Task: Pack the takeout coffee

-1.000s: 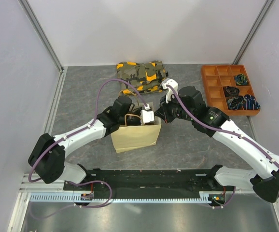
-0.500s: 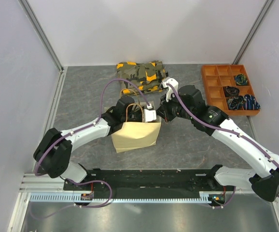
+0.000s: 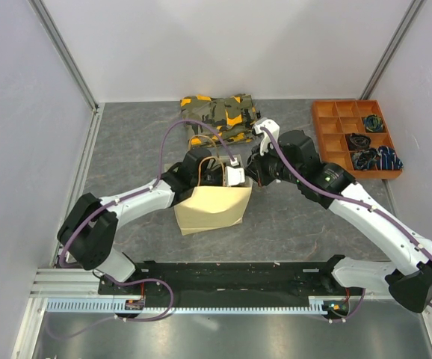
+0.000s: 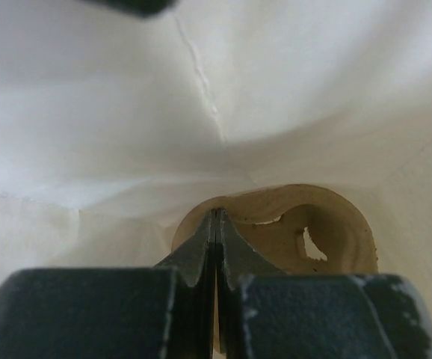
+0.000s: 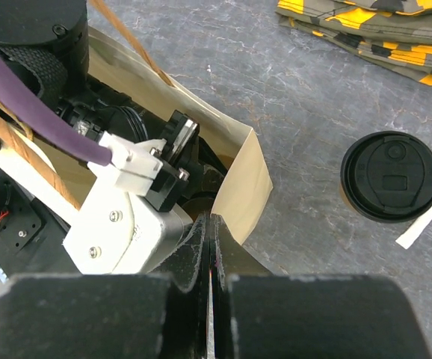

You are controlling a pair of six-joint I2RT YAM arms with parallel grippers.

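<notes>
The takeout coffee [image 5: 390, 185], a tan cup under a round black lid, stands on the grey table to the right of the tan paper bag [image 5: 250, 179]; in the top view it is hidden by my right arm. My right gripper [image 5: 211, 218] is shut on the bag's right rim and also shows in the top view [image 3: 250, 178]. My left gripper [image 4: 216, 213] is down inside the bag [image 3: 212, 209], shut on the rim of the brown pulp cup tray [image 4: 313, 232] near the bag's pale bottom.
A folded camouflage cloth [image 3: 220, 116] lies behind the bag. An orange compartment organizer [image 3: 335, 138] with small items sits at the back right. A white paper strip [image 5: 425, 221] lies next to the cup. Grey walls enclose the table.
My left arm has shifted slightly right. The bag's mouth has shifted slightly right. My right gripper has stayed at the rim.
</notes>
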